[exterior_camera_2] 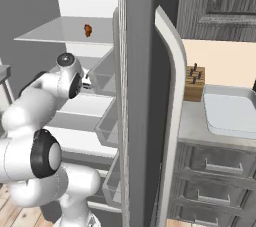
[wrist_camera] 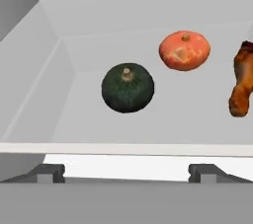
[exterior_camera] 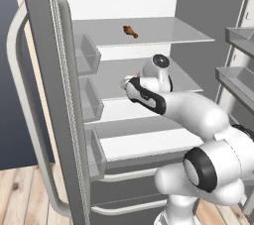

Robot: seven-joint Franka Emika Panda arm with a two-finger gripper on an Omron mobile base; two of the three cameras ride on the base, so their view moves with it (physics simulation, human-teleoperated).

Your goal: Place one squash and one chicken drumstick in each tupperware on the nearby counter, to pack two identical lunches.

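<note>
- Jaws spread wide on the gripper (wrist_camera: 126, 171), nothing held, aimed into the open fridge at the middle shelf (exterior_camera: 186, 83).
- Dark green squash (wrist_camera: 128, 88) sitting on that shelf, roughly dead ahead of the fingertips (wrist_camera: 49, 171); orange-red squash (wrist_camera: 184, 50) further back and to the side, apart from the green one.
- One chicken drumstick (wrist_camera: 241, 82) at the edge of the hand view, near the orange squash, partly cut off by the frame.
- Second drumstick (exterior_camera: 130, 31) alone on the shelf above.
- Squashes probably hard and smooth, rounded, likely to roll or squirt out if pinched off-centre; best bet looks like grabbing across the widest part of the body, clear of the stem.
- Drumstick looks glossy, so maybe slick; thick meaty end seems the safer place to grip than the thin bone.
- White tupperware (exterior_camera_2: 231, 113) out on the counter (exterior_camera_2: 192, 126) past the fridge door (exterior_camera_2: 145, 96), next to a knife block (exterior_camera_2: 194, 82).
- Door bins (exterior_camera: 89, 53) and that open door likely the main things to dodge when swinging out toward the counter.
</note>
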